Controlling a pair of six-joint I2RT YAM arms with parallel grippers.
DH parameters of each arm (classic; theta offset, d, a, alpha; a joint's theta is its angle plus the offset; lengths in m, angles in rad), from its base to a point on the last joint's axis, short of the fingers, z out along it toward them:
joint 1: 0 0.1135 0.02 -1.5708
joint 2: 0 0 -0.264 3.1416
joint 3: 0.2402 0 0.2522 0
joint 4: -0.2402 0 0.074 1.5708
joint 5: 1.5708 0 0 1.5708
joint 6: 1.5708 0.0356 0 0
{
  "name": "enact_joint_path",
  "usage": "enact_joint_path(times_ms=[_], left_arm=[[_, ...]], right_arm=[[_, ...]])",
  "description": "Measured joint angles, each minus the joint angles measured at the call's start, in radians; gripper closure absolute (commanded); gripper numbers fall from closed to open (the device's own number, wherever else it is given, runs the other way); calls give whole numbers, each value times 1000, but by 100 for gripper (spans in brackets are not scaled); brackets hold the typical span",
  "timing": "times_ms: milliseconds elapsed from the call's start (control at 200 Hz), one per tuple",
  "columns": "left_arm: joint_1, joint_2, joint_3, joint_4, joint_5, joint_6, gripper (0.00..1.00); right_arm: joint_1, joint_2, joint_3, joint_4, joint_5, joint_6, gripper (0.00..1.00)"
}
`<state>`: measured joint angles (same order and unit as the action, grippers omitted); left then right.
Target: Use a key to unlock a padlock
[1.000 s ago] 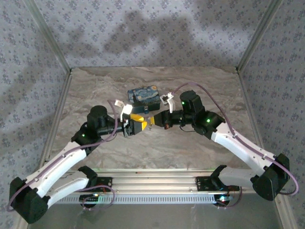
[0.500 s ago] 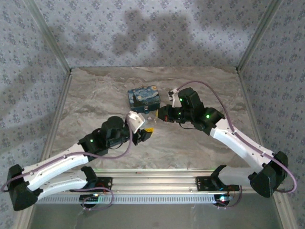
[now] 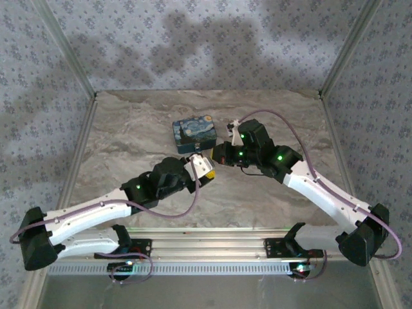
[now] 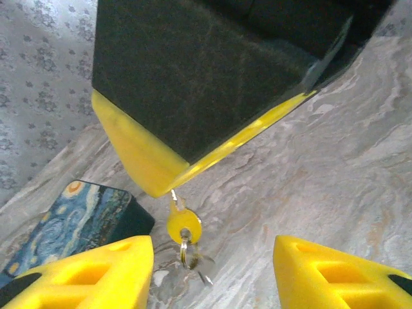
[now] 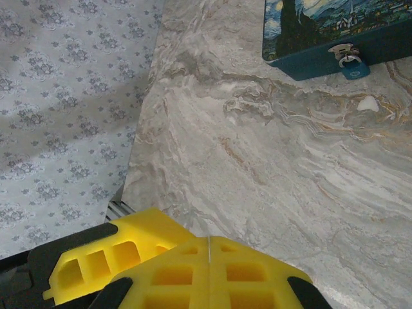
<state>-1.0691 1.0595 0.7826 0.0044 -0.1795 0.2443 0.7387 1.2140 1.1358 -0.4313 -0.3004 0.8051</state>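
Padlock blue; key yellow-headed, on a silver ring. Box dark blue, lid painted with yellow swirls and stars; small blue lock on its front. Table grey-beige marble veining. Walls grey-blue, small repeating flower print. Left fingers and right fingers yellow. Arms white and black, green lights, purple cables.

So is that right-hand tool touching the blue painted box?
Apart. The right wrist view shows the shut right tool at the bottom and the blue box at the top, with a wide stretch of bare marble table between them.
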Motion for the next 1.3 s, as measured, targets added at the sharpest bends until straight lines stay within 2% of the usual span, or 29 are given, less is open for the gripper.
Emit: enact_joint_path(times_ms=[250,330,390,585,869,894,989,1054,1179,1299], left_arm=[[0,1,0,43,-35,41,51],[0,3,0,52,-43,47,55],[0,7,0,53,-47,55,61],[0,31,0,52,-54,72,90],[0,32,0,52,-61,57,99],[0,32,0,52,-61,53,100],[0,31,0,51,-60,40,100],[0,27,0,42,-56,23,100],[36,0,-4,29,3,-50,100],[140,-70,-31,24,109,-155,100]], right_arm=[[6,0,0,0,3,6,100],[6,0,0,0,3,11,100],[8,0,0,0,3,15,100],[8,0,0,0,6,23,100],[10,0,0,-3,28,42,100],[10,0,0,-3,29,44,96],[10,-1,-2,-2,31,50,66],[10,-7,-3,2,32,46,54],[10,-51,-6,4,48,39,47],[1,-127,-15,18,70,17,46]])
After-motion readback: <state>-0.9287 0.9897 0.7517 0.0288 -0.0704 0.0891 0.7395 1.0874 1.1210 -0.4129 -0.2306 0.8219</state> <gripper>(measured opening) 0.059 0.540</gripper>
